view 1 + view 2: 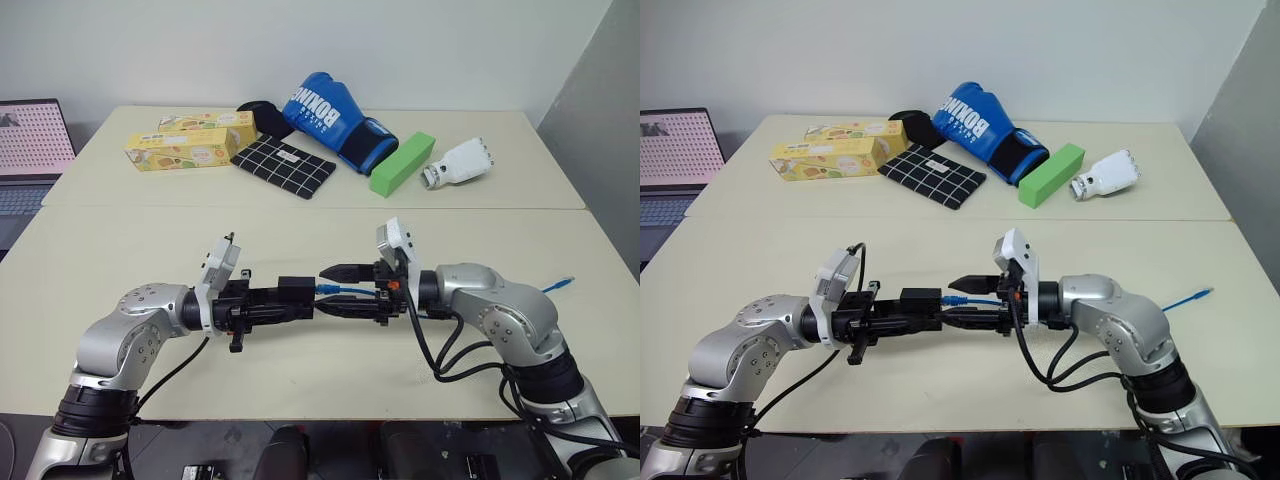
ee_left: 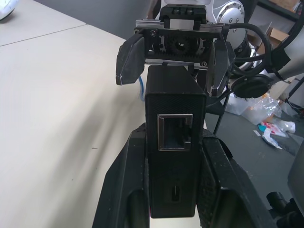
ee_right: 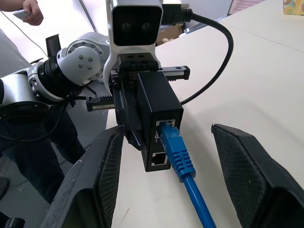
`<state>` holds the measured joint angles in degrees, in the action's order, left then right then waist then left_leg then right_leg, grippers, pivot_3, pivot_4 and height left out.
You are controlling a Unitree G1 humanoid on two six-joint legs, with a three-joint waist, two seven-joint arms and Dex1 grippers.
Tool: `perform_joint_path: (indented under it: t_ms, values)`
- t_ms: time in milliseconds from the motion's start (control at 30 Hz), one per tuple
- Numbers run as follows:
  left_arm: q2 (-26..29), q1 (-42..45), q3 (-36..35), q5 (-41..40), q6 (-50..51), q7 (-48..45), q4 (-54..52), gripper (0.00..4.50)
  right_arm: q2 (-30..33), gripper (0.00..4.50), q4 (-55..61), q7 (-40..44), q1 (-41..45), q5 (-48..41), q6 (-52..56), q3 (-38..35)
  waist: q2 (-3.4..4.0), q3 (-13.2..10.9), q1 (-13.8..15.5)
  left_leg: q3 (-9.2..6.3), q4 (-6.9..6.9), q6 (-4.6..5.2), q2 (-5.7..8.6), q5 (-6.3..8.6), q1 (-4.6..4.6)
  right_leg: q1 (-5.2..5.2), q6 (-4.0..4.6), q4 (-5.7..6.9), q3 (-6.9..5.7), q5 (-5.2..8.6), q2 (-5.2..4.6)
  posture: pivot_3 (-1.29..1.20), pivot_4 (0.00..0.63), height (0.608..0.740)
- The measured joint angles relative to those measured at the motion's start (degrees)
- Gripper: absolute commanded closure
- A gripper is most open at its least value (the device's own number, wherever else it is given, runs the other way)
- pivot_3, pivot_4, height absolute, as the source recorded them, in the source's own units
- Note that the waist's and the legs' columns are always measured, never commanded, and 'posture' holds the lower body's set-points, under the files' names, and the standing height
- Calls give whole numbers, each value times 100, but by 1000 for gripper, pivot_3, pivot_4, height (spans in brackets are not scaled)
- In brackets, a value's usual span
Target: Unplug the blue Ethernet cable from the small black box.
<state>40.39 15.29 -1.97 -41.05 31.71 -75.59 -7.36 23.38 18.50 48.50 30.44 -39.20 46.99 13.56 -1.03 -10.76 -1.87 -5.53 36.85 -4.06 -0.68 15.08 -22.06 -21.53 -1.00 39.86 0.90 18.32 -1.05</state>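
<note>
Mid-frame in my head views, the left gripper clamps the small black box. The right gripper stands open around the blue Ethernet cable, which my right wrist view shows plugged in. The blue glove, upper centre, reads "BOXING".

Right gripper fingers spread wide, 1 on each side of the blue Ethernet cable, not touching it. Cable plug seated in the upper of 2 ports on the small black box. Left gripper clamps the box from behind. Person's hand at the far corner holding a small object.
</note>
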Motion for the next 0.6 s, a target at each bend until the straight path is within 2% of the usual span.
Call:
perform_joint_path:
  t_ms: [67, 167, 500, 600]
  values:
    - [0, 0, 0, 33, -9, -1, 1, 3698, 0, 1420, -18, 10, 4, 1, 0, 1, 0, 0, 0, 0, 0, 0, 0, 0, 0, 0, 0, 0, 0, 0, 0, 0, 150, 740]
    - [1, -33, 0, 75, -85, -5, 1, 3698, 3, 1957, -20, 19, 10, 15, 0, 7, 0, 0, 0, 1, 0, 0, 0, 0, 0, 0, 0, 0, 0, 0, 0, 0, 150, 740]
    - [-9, -72, 0, 114, -122, 1, 21, 3698, 121, 4425, -20, 182, 41, 199, -48, 124, 0, 0, 0, 1, 0, 0, 1, 0, 0, -1, 0, -1, 0, 0, 0, 0, 150, 740]
    - [-21, -72, 0, 118, -126, -8, 21, 3698, 134, 4427, -20, 243, 41, 224, -76, 127, 0, 0, 0, 1, -1, 0, 0, 0, 0, -1, 0, -1, 0, 0, 0, 0, 150, 740]
